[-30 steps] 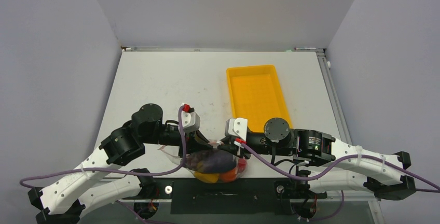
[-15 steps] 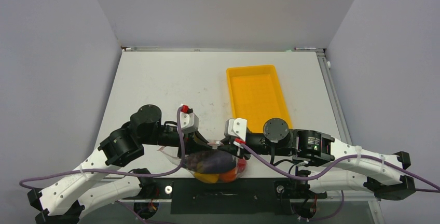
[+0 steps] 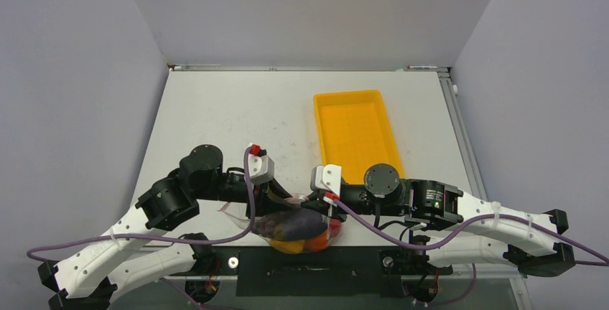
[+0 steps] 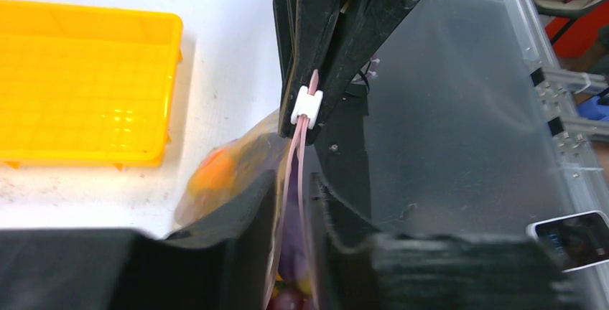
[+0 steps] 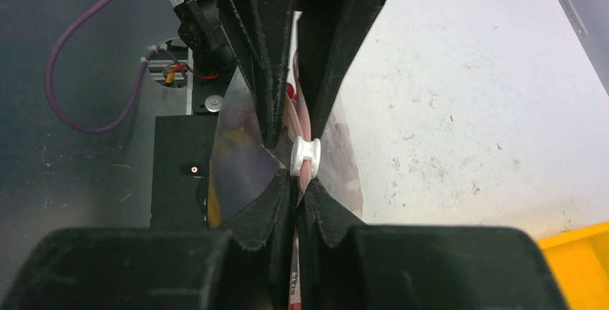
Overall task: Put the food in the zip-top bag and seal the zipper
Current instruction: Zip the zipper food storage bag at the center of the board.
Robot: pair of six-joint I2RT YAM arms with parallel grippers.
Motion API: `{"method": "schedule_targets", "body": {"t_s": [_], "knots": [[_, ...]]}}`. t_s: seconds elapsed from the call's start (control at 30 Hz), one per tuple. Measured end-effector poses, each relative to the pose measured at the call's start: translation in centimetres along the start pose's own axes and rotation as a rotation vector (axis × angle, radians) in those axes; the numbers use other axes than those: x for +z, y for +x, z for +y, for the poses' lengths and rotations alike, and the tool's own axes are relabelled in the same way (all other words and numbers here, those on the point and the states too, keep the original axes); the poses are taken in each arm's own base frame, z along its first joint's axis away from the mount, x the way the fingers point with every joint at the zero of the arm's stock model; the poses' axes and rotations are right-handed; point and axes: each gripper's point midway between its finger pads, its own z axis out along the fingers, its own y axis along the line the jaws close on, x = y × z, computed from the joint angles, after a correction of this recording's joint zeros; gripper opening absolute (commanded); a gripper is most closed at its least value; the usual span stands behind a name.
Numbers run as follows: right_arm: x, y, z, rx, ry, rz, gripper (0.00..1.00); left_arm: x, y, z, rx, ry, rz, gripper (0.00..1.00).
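Note:
The zip-top bag (image 3: pixel 267 222) hangs between my two grippers at the table's near edge. Food shows inside it: a dark purple eggplant (image 3: pixel 296 224), a yellow piece (image 3: pixel 286 246), an orange piece (image 3: pixel 317 242) and a red piece (image 3: pixel 335 229). My left gripper (image 3: pixel 281 201) is opening a little round the pink zipper (image 4: pixel 294 153), its two strips slightly apart between the fingers. My right gripper (image 3: pixel 311 199) is shut on the zipper just behind the white slider (image 5: pixel 304 156). The slider also shows in the left wrist view (image 4: pixel 307 105). The two grippers face each other, almost touching.
The yellow tray (image 3: pixel 355 132) lies on the white table behind the right arm, with nothing in it. A black base plate (image 3: pixel 323 267) and purple cables run along the near edge below the bag.
My left wrist has edged slightly to the left. The bag and the right arm have hardly moved.

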Motion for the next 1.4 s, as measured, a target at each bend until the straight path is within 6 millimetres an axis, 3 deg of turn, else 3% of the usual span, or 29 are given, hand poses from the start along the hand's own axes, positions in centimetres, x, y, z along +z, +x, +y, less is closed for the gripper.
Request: {"method": "schedule_targets", "body": {"t_s": [0.1, 0.23, 0.4, 0.7, 1.0, 1.23, 1.4], "knots": [[0.0, 0.0, 0.1, -0.001, -0.007, -0.001, 0.05, 0.0, -0.3, -0.1, 0.001, 0.003, -0.012, 0.48], [0.1, 0.0, 0.2, -0.004, -0.011, 0.001, 0.05, 0.1, -0.7, -0.2, 0.000, 0.012, -0.025, 0.60], [0.3, 0.1, 0.3, -0.008, -0.019, 0.005, 0.05, 0.3, -1.2, -0.4, -0.001, 0.022, -0.043, 0.67], [0.3, 0.1, 0.3, -0.011, -0.021, 0.002, 0.05, 0.9, -2.5, -0.2, 0.006, 0.034, -0.089, 0.66], [0.7, 0.5, 0.4, -0.010, -0.026, 0.001, 0.05, 1.1, -3.1, -0.3, 0.004, 0.044, -0.112, 0.49], [0.6, 0.6, 0.4, -0.011, -0.023, -0.011, 0.05, 1.3, -3.2, -0.3, 0.000, 0.052, -0.114, 0.13], [0.5, 0.5, 0.1, -0.006, -0.006, -0.012, 0.05, 1.3, -3.2, -0.6, 0.001, 0.068, -0.115, 0.00]]}}
